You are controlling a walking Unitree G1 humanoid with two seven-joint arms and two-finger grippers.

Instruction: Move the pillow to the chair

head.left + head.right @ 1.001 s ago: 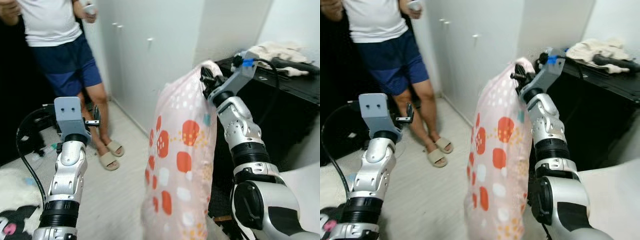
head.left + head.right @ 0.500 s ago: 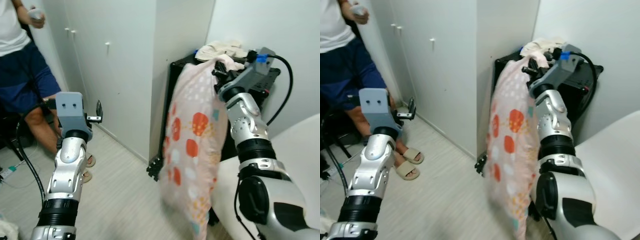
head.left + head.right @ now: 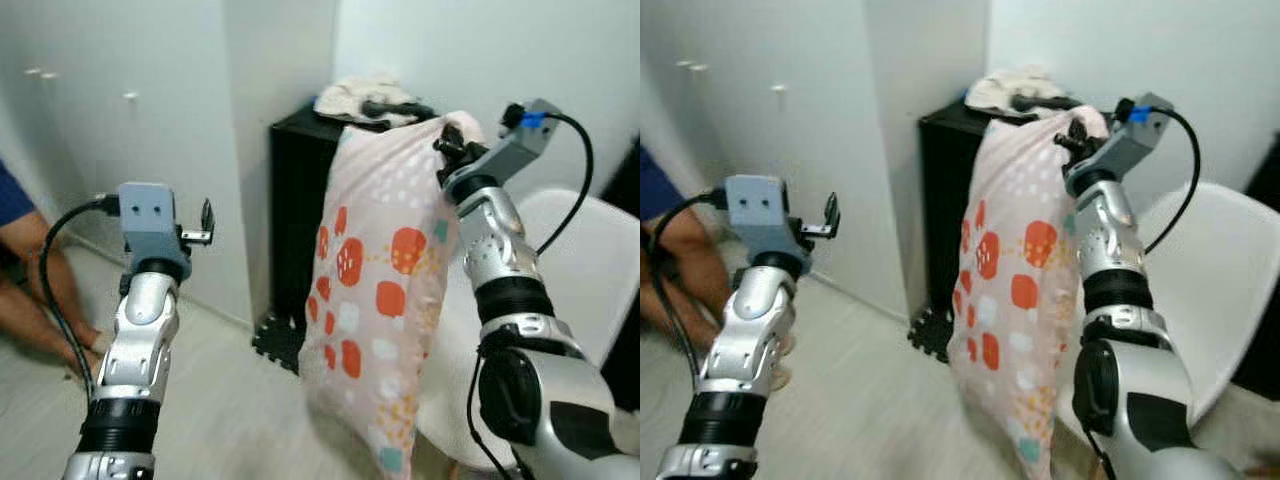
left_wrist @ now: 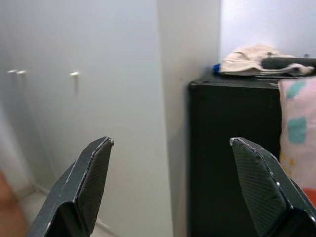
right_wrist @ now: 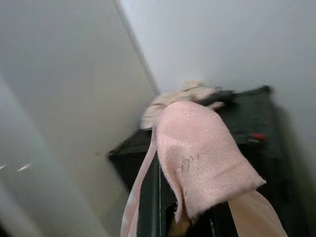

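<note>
Pale wood-look floor [image 3: 225, 400], white wardrobe doors [image 3: 120, 150], corner of a room. I've got the left gripper [image 4: 170, 148] raised at chest height, fingers spread, nothing in them. Right gripper [image 3: 447, 160] is clamped on the top corner of the pink pillow [image 3: 375, 300], which hangs free just beside the white chair [image 3: 590, 270]. Behind: black cabinet [image 3: 300, 220] with a crumpled cloth [image 3: 355, 97] on top.

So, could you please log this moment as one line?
phase: carrying | right tool: shut on pillow, hanging | left tool: open, idle | chair: behind pillow
</note>
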